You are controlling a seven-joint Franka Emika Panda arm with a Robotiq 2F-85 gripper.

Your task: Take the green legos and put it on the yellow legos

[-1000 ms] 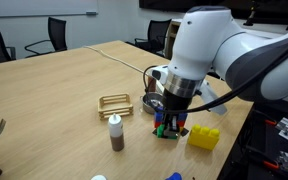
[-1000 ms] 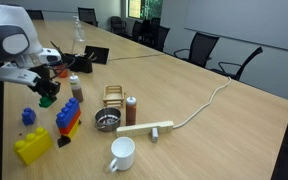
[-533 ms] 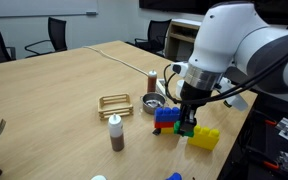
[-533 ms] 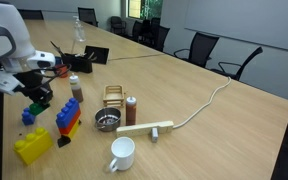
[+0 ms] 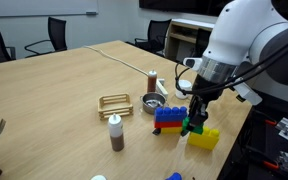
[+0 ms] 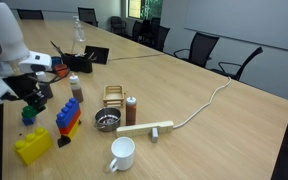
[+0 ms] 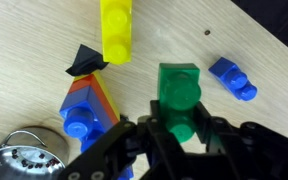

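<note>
Gripper [image 7: 181, 132] pinching small green studded plastic brick [image 7: 179, 92].
Chunky yellow studded plastic block [image 7: 116, 30] lies nearby, apart.

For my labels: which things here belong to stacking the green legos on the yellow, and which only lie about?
Job: green legos, held in the gripper; yellow legos.
Lying about: blue-and-red stack, small blue brick, white mug, metal bowl, wooden crate, brown bottle.
</note>
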